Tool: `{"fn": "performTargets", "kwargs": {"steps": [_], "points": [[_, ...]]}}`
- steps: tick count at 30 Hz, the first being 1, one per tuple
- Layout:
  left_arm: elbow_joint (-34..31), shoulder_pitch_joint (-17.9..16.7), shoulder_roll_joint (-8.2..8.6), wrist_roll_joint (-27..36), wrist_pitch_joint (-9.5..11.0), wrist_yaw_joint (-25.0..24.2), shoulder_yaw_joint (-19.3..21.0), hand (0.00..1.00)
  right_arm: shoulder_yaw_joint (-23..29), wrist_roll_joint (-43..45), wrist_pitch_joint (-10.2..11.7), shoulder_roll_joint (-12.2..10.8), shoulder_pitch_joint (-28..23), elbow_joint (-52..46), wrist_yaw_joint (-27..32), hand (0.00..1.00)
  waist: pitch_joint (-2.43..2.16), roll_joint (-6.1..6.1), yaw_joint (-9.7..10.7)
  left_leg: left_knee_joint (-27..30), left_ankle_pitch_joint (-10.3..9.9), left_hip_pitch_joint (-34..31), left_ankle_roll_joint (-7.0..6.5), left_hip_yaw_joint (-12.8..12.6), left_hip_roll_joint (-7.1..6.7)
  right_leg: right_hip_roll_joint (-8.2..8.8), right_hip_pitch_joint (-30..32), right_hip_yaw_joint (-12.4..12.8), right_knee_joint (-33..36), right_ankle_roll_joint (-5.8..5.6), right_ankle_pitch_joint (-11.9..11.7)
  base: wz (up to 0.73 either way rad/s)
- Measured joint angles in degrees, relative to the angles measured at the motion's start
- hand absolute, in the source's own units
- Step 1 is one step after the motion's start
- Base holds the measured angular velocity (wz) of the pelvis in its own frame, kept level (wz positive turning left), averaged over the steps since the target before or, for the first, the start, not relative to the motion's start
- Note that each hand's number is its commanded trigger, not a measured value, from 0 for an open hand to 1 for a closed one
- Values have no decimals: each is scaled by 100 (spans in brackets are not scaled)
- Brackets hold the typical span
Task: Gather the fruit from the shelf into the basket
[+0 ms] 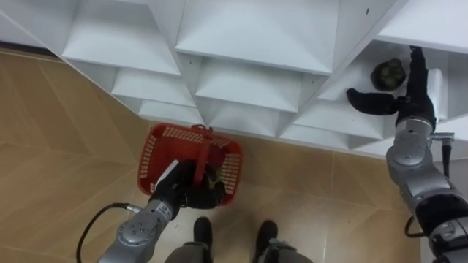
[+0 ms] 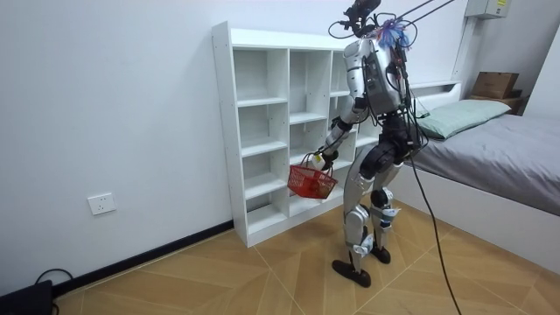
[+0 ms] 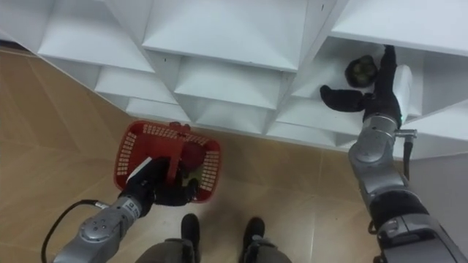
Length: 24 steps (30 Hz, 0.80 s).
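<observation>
Black and spread wide, the right hand (image 1: 410, 102) is reaching into a cubby on the right side of the white closet (image 1: 248, 44), with straight fingers and the thumb sticking out, gripping nothing. The round dark green fruit (image 1: 388, 74) is sitting on that shelf board just beside the fingers and above the thumb, so this hand is the near one, and the cubby's front is lying open for pulling back. The left hand (image 1: 191, 191) is clenching the handle (image 1: 207, 146) of the red basket (image 1: 152, 161) down by the closet's bottom edge, well apart from the fruit.
</observation>
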<state>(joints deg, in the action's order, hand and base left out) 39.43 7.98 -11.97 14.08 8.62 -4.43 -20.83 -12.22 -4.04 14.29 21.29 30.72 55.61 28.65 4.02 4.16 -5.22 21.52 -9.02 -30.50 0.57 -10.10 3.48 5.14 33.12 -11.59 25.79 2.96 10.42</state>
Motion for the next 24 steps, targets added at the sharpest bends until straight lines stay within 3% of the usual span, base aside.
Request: {"fn": "performTargets", "kwargs": {"steps": [2, 3, 5, 6, 11, 24], "points": [[0, -1, -18, 0, -3, 5, 2, 100, 0, 0, -10, 0, 13, 1, 0, 30, -1, -1, 1, 1, 0, 1, 0, -2, 2, -1, 0, -2, 4, 1, -1, 0], [0, -2, -20, 1, -6, 6, 3, 100, 0, 0, -13, 0, 13, 1, 0, 54, -1, -1, 1, 1, 0, 1, 0, -3, 3, -1, 0, -2, 5, 1, -2, 0], [0, -1, -19, 1, -13, 6, 3, 100, 0, 0, -37, 0, 13, 1, 0, 90, -2, -3, 0, 5, 0, 1, 0, -3, 4, -1, 0, -2, 10, 1, -6, 0], [0, -1, -18, 1, -19, 6, 3, 100, 0, 6, -57, 1, 23, 1, 19, 100, -2, -4, -1, 9, 0, 1, 0, -3, 6, -1, -1, -2, 12, 3, -9, 0], [0, 4, -19, 6, -93, 36, -8, 100, 1, -4, -61, 142, 52, 0, 73, 100, -6, -10, 8, 30, 0, 6, 0, -9, 18, -13, -6, 1, 8, 14, -36, -1], [0, 29, -23, 9, -121, 51, -4, 100, -58, -73, -72, 144, 40, 9, 78, 100, -19, -26, -10, 27, 16, 11, -5, -10, 10, -16, -7, 25, 4, 10, -55, 0]]}}
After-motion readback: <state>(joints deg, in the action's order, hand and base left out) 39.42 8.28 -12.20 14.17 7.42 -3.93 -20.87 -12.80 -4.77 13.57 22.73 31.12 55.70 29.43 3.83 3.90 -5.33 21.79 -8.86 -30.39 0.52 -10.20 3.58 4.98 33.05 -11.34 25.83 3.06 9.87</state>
